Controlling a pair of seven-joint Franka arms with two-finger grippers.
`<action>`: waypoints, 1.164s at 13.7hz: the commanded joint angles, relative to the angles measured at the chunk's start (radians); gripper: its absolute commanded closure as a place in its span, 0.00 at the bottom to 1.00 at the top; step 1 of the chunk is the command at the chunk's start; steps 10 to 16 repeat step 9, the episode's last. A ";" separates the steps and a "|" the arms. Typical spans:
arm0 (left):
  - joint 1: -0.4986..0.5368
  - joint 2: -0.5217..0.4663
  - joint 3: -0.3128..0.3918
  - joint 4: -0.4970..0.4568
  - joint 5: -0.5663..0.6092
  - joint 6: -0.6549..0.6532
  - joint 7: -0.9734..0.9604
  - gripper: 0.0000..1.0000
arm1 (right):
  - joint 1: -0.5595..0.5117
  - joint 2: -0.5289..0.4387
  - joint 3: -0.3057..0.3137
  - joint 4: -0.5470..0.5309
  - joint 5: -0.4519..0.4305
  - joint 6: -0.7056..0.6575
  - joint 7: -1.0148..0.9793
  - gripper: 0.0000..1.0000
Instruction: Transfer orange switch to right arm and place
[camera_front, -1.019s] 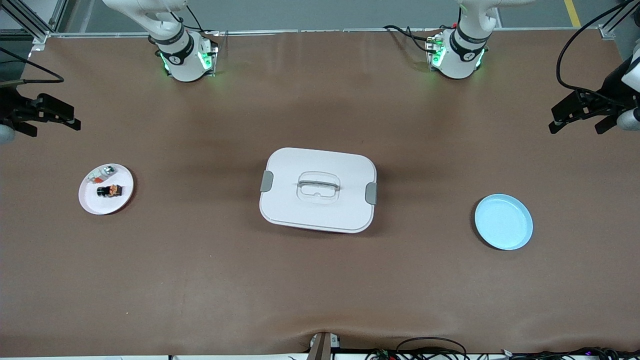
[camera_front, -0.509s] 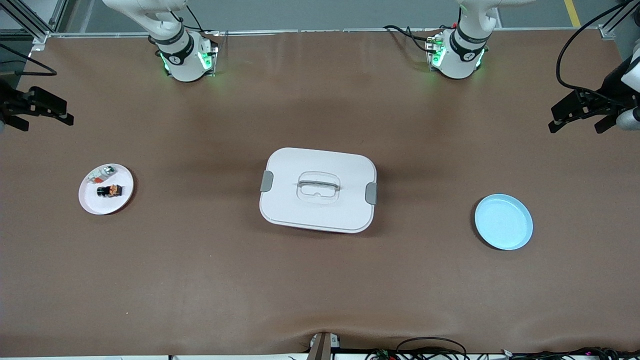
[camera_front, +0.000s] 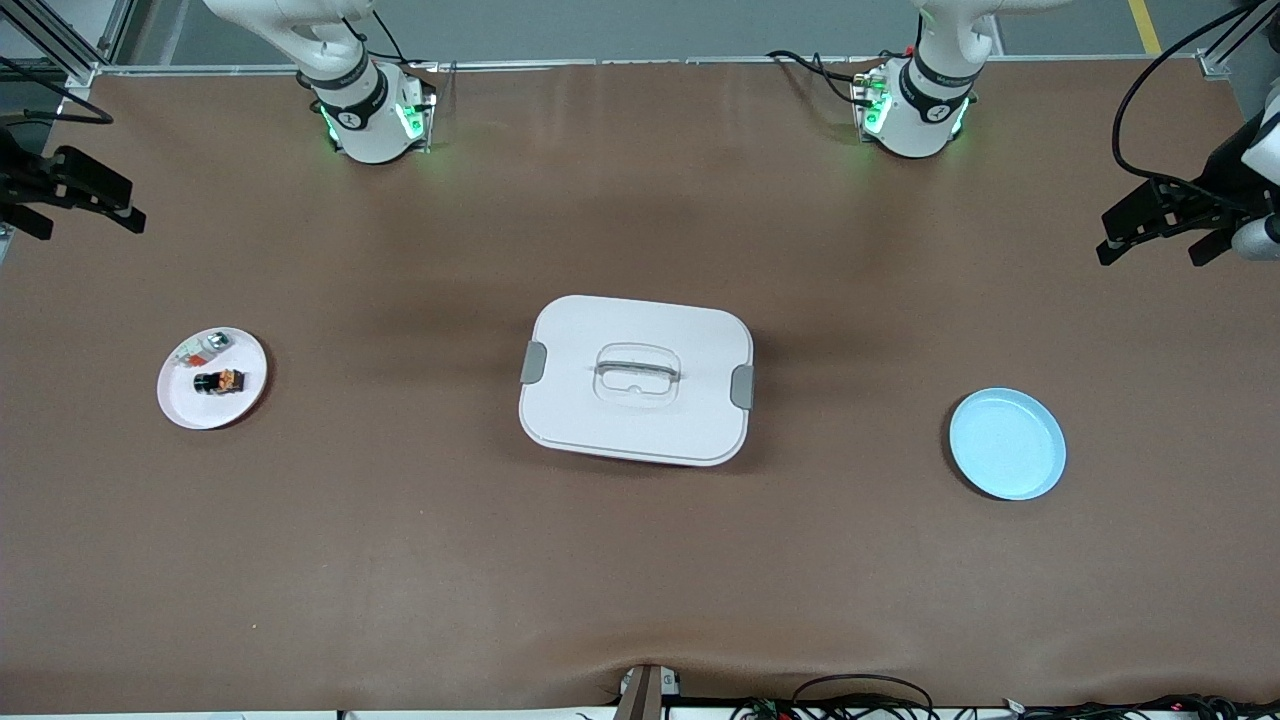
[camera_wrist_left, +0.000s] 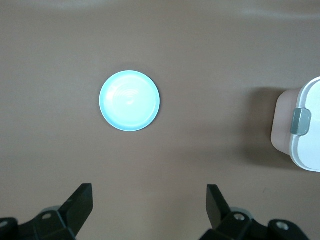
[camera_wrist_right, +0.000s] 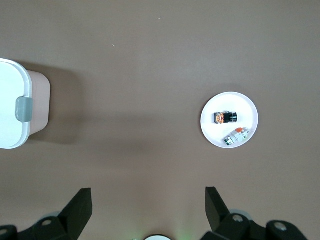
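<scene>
The white box (camera_front: 636, 379) with its grey clips and lid handle sat in the middle of the table (camera_front: 640, 580), and everything else can be placed from it. Toward the right arm's end from the box lay the small white plate (camera_front: 190, 405), and on it the orange switch (camera_front: 219, 381) rested beside a white-silver part (camera_front: 205, 347) with a red bit, the switch being the nearer of the two to the front camera. Neither piece had moved on the plate since a second before. Toward the left arm's end from the box lay the light blue plate (camera_front: 1007, 444), holding nothing. The right gripper (camera_front: 75, 190) hung over the table edge well away from the box, its fingers spread wide and holding nothing; over the last second it had drifted outward and toward the bases. The left gripper (camera_front: 1160, 222) waited over the table's edge at the left arm's end, likewise spread wide and holding nothing, in the same spot as a second before.
</scene>
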 joint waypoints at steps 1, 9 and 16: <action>0.004 -0.002 -0.004 0.017 0.003 -0.023 0.007 0.00 | 0.008 -0.016 -0.010 -0.018 -0.002 -0.016 0.020 0.00; 0.004 -0.002 -0.004 0.017 0.003 -0.023 0.007 0.00 | -0.014 -0.018 -0.023 -0.010 -0.010 -0.014 0.050 0.00; 0.004 -0.002 -0.004 0.017 0.003 -0.023 0.007 0.00 | -0.014 -0.018 -0.023 -0.010 -0.010 -0.014 0.050 0.00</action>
